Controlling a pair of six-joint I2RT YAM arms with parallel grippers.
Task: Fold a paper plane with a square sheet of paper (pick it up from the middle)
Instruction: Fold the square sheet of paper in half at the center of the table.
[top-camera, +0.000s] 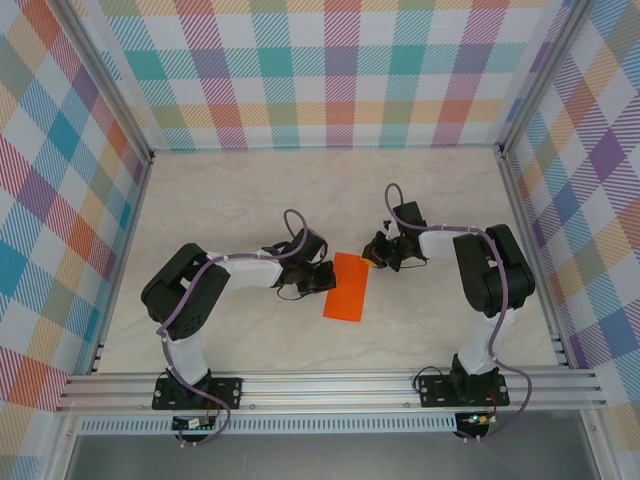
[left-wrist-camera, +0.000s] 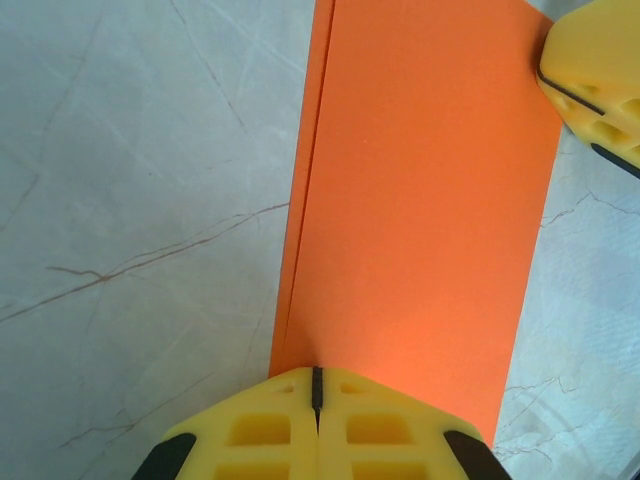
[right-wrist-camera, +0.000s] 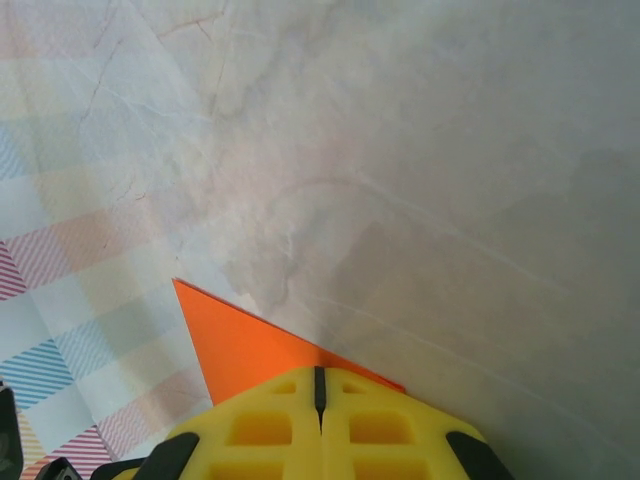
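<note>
The square sheet of paper (top-camera: 348, 287) is bright orange and lies flat on the table, folded to a narrow rectangle. In the left wrist view the paper (left-wrist-camera: 420, 200) shows two layers slightly offset along its left edge. My left gripper (top-camera: 322, 278) is shut, and its tips (left-wrist-camera: 317, 385) rest on the left edge of the sheet. My right gripper (top-camera: 372, 256) is shut over the sheet's far right corner. In the right wrist view a corner of the paper (right-wrist-camera: 245, 345) sticks out from under the shut tips (right-wrist-camera: 320, 385). The paper plane is out of view.
The pale marble table (top-camera: 250, 200) is enclosed by plaid walls (top-camera: 330, 70) at the back and both sides. An aluminium rail (top-camera: 330, 385) runs along the near edge, by the arm bases. The right gripper's yellow finger (left-wrist-camera: 600, 90) reaches into the left wrist view.
</note>
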